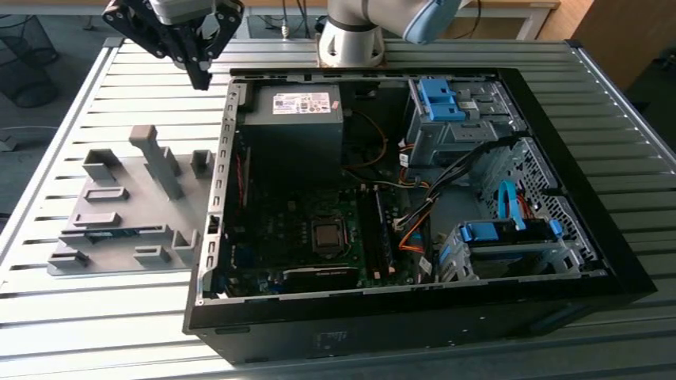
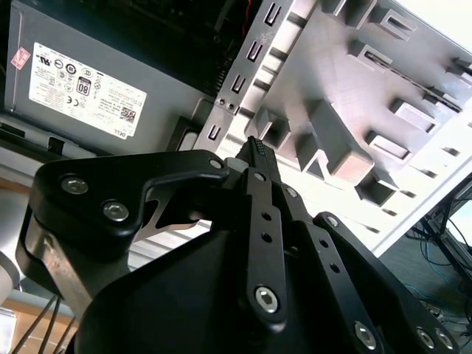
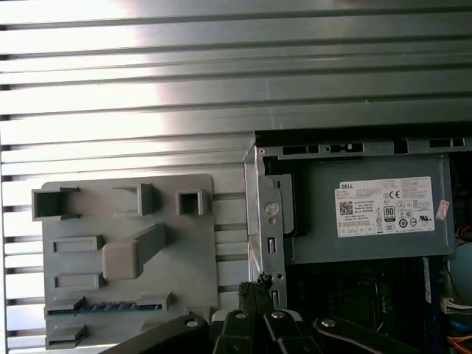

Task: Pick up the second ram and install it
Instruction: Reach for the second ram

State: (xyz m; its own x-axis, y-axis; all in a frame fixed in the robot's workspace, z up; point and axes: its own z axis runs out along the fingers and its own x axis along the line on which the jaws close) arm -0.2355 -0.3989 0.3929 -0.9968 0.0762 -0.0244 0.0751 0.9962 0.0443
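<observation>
The second ram (image 3: 110, 304) is a thin dark-green stick standing on edge in a long slot of the grey fixture plate (image 3: 199, 258). In the exterior view the ram (image 1: 114, 232) shows as a bluish line near the front of that fixture (image 1: 127, 170), at the view's left. My gripper (image 1: 201, 79) hangs above the table behind the fixture, beside the computer case's back left corner. Its black fingers (image 2: 254, 147) meet at a point with nothing between them. In the first wrist view the gripper (image 3: 256, 284) sits over the case edge, apart from the ram.
The open computer case (image 1: 591, 237) fills the exterior view's right, with power supply (image 1: 294, 119), motherboard, black memory slots (image 1: 377, 229), blue drive cages (image 1: 507, 233) and loose cables. The fixture has a tall upright block (image 1: 158, 158). The slatted metal table (image 1: 63, 317) surrounds both.
</observation>
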